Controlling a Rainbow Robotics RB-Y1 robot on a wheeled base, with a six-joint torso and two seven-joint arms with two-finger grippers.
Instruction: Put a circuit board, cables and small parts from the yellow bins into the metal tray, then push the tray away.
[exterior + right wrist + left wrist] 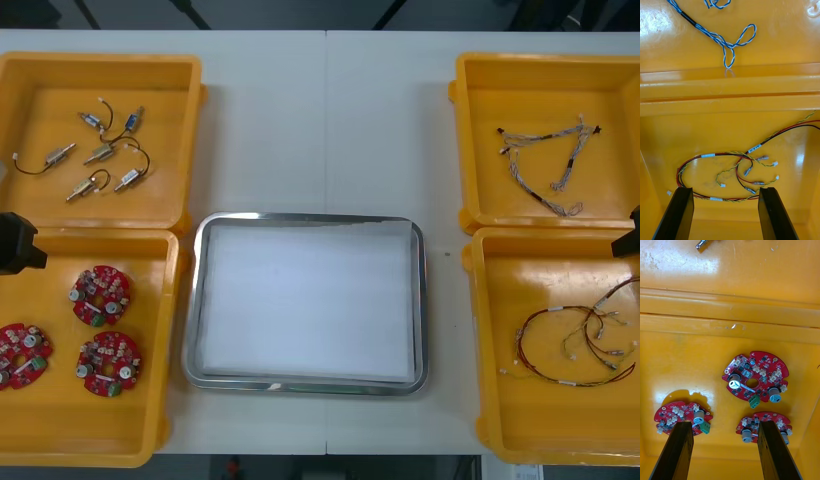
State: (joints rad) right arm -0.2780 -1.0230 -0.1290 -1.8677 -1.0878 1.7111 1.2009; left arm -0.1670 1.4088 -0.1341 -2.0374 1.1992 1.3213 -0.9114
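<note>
Three round red circuit boards [101,296] lie in the near left yellow bin [150,420]. My left gripper [723,423] hovers open above them, one board [755,375] lying beyond its fingertips; it shows at the table's left edge [18,243]. Over the red and yellow cable [730,165] in the near right bin [500,400], my right gripper [725,191] hangs open, holding nothing. The metal tray [305,217], white inside, sits between the bins with nothing in it.
The far left bin [100,62] holds several small metal parts [98,153]. A twisted blue and white cable [545,160] lies in the far right bin [545,62]. Bin walls stand between the compartments.
</note>
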